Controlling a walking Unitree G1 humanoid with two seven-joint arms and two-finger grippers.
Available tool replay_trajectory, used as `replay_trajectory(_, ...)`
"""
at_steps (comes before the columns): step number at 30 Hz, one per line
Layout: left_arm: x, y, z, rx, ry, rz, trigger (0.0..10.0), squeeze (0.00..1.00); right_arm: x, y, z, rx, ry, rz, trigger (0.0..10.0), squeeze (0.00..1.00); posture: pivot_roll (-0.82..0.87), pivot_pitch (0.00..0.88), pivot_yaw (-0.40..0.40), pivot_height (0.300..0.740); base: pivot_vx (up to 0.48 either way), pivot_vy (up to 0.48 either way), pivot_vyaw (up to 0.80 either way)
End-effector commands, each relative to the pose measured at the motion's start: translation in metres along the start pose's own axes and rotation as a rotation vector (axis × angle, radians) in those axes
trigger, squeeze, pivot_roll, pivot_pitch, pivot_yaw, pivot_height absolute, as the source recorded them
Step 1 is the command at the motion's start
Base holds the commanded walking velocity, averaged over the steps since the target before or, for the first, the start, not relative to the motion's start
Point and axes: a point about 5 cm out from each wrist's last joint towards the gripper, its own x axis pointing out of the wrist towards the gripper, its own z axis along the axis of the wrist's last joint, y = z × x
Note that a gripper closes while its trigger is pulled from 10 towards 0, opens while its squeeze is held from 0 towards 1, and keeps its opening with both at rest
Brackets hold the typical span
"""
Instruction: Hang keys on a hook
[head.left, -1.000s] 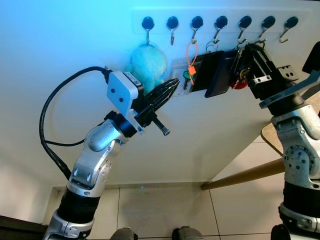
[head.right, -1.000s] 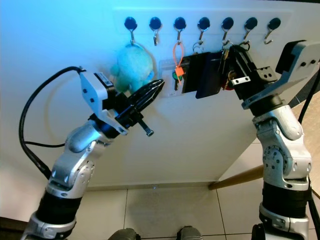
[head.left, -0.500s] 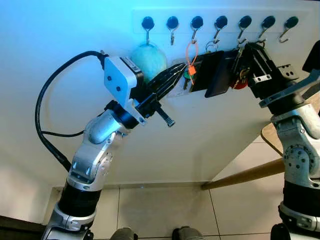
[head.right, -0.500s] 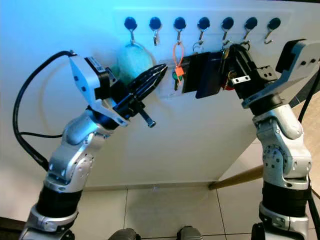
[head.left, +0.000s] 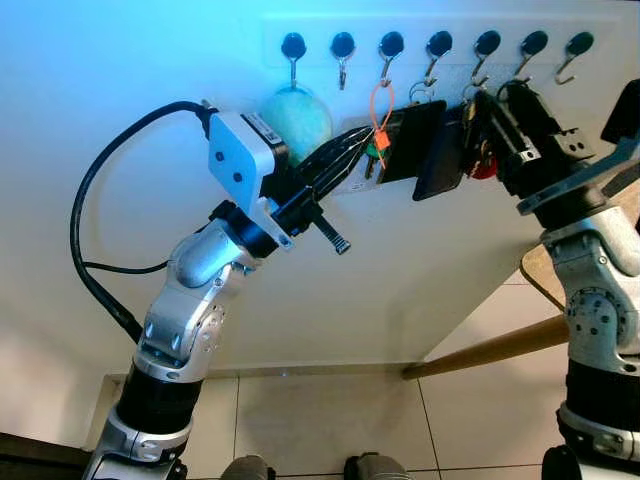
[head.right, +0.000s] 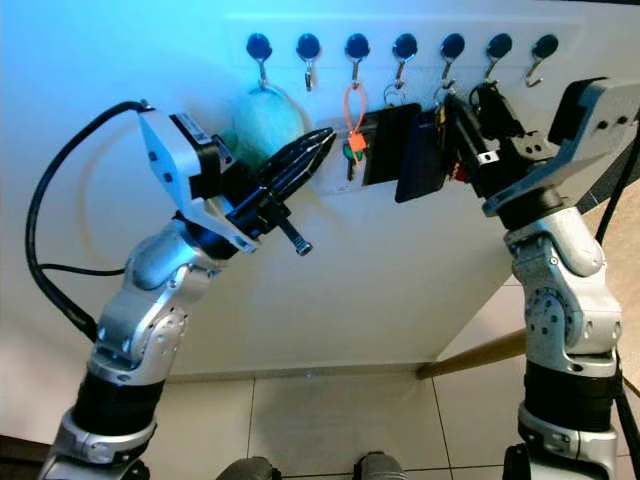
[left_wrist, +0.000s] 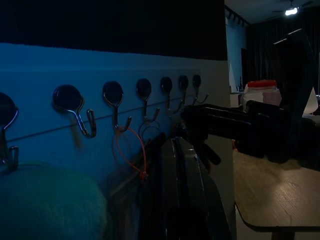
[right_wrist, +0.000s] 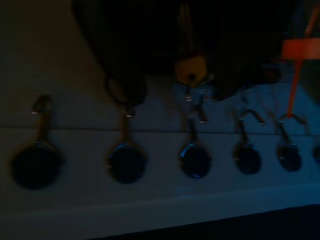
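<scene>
A row of seven wall hooks (head.left: 435, 45) carries a teal plush ball (head.left: 298, 120), an orange loop (head.left: 381, 105) with green keys and a black wallet (head.left: 415, 140), while the right pincer (head.left: 490, 105), raised close under the fifth and sixth hooks, has let go of the key bunch (head.left: 482, 160), whose ring hangs on the sixth hook. Those fingers are parted. The left pincer (head.left: 350, 150), fingers drawn together and empty, points at the hanging items beside the plush ball, apparently to steady them.
</scene>
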Motion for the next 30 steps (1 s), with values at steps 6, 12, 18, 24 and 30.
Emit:
replay_trajectory(6, -0.001, -0.003, -0.001, -0.021, 0.002, 0.000, 10.0, 0.00, -0.005, -0.002, 0.007, -0.009, -0.033, -0.016, 10.0, 0.78, 0.04, 0.103, -0.004, 0.740, 0.000, 0.000, 0.00)
replay_trajectory(12, -0.002, -0.003, -0.001, -0.022, 0.001, 0.001, 10.0, 0.00, -0.008, 0.016, 0.012, 0.011, -0.104, 0.058, 10.0, 0.00, 0.04, 0.097, -0.003, 0.740, 0.000, 0.000, 0.00)
replay_trajectory(18, -0.004, -0.003, -0.004, -0.032, 0.010, 0.001, 10.0, 0.00, -0.009, 0.036, 0.014, 0.022, -0.170, 0.080, 10.0, 0.00, 0.04, 0.098, 0.001, 0.740, 0.000, 0.000, 0.00)
replay_trajectory(24, -0.020, 0.002, -0.020, -0.036, 0.078, 0.029, 10.0, 0.00, -0.019, 0.062, -0.014, 0.064, -0.094, 0.101, 10.0, 0.00, 0.04, 0.103, -0.006, 0.740, 0.000, 0.000, 0.00)
replay_trajectory(30, -0.090, 0.016, -0.077, 0.006, 0.349, 0.183, 10.0, 0.00, -0.084, 0.067, -0.100, 0.121, 0.216, -0.041, 10.0, 0.00, 0.04, 0.100, -0.016, 0.740, 0.000, 0.000, 0.00)
